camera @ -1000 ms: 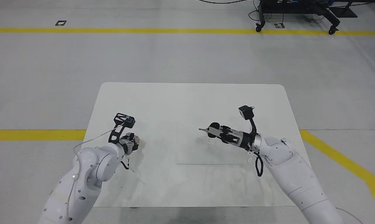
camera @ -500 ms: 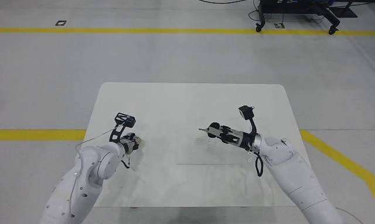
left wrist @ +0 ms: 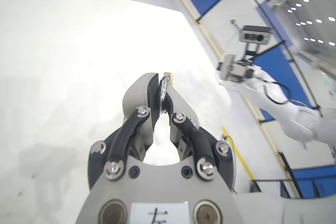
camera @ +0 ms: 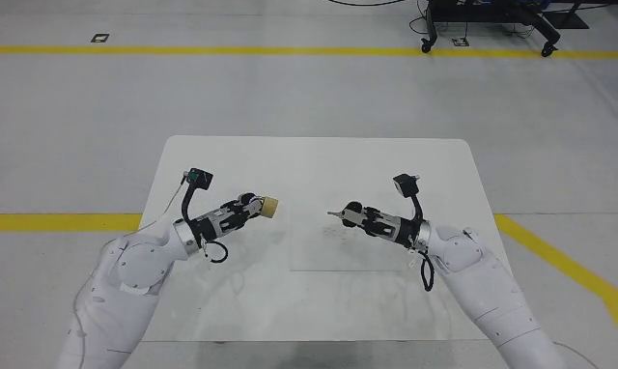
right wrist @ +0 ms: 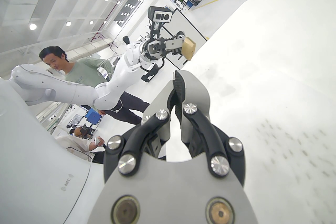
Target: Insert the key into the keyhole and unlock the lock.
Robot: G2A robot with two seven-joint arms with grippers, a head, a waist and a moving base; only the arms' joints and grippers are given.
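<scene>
I am at the alignment step: both pieces are in hand, but the key is not yet in the keyhole. My left hand (camera: 255, 206) is clamped on the brass lock (camera: 271, 208). In its wrist view the pads pinch a shiny metal part, and a sliver of brass shows just beyond the tips. My right hand (camera: 340, 214) has its fingers pressed together on the key (camera: 332, 213), whose thin tip pokes out toward 9 o'clock in the top view.

The lock sits at roughly 9 o'clock from the key. The two are near each other but clearly apart, with a strip of bare white worktop (camera: 319, 166) showing between them. Both look to be held off the surface rather than resting on it. From the right wrist camera the lock's brass body faces my right hand, though I cannot make out the keyhole itself.

Next I judge that I need to close that gap slowly. I would bring the key tip in line with the keyhole's axis, match the blade's roll to the slot, and keep the left hand steady as a brace. A slight angular error could make the tip skate off the brass.
</scene>
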